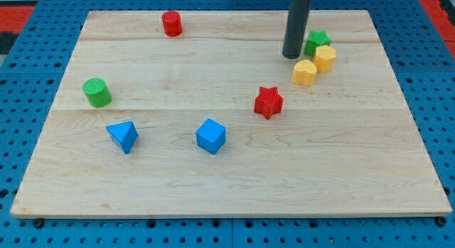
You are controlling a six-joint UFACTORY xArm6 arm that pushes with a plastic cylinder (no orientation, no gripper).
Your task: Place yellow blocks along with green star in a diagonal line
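Camera view: tip (292, 57), a bare rod gripping nothing, stands left of the green star (317, 42); yellow blocks (315, 66) already run diagonally below it.

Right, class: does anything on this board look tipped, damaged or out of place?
Nothing stands out. All blocks sit intact on the board; the green star and two yellow blocks cluster by my tip.

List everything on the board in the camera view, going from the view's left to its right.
Green cylinder → blue pyramid → red cylinder → blue cube → red star → my tip → yellow block → green star → second yellow block.
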